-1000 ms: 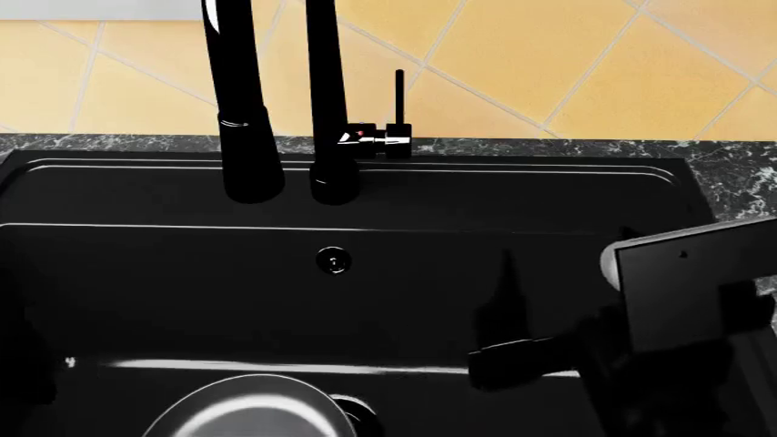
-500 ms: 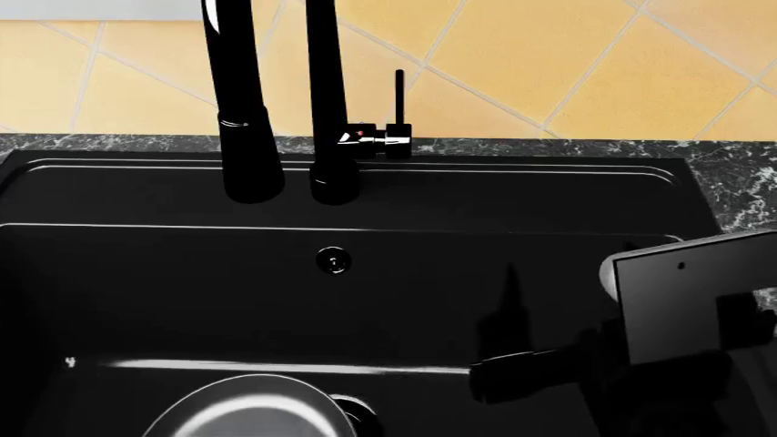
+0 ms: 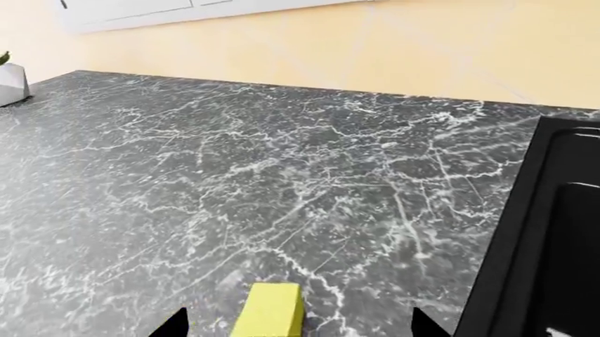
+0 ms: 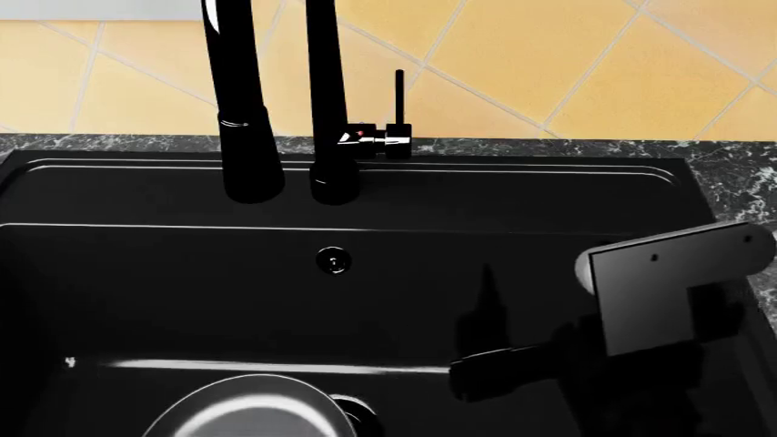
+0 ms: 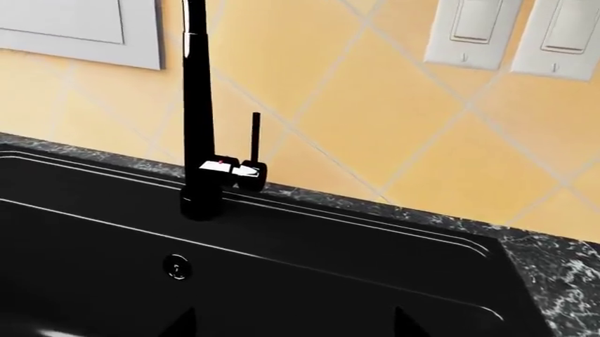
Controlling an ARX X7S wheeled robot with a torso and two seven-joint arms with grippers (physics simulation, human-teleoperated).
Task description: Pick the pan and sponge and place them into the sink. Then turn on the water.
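The pan (image 4: 249,411) lies in the black sink (image 4: 146,196) near the drain, cut off by the head view's lower edge. The yellow sponge (image 3: 269,310) rests on the marble counter, apart from the sink's rim (image 3: 553,210). My left gripper (image 3: 300,327) is open, with the sponge between its two black fingertips (image 3: 173,325) and not touching them. My right gripper (image 5: 292,324) is open over the basin with nothing in it, facing the faucet (image 5: 195,105) and its thin lever (image 5: 254,137). No water runs from the faucet (image 4: 326,100).
The right arm's grey wrist block (image 4: 674,278) hangs over the sink's right side. A small overflow hole (image 4: 334,260) marks the back wall. Yellow tiled wall with white switch plates (image 5: 473,31) stands behind. A white plant pot (image 3: 11,83) sits far off on the counter.
My right arm has shifted a little to the left over the basin, and its wrist block has tilted. Pan, faucet and lever are unmoved.
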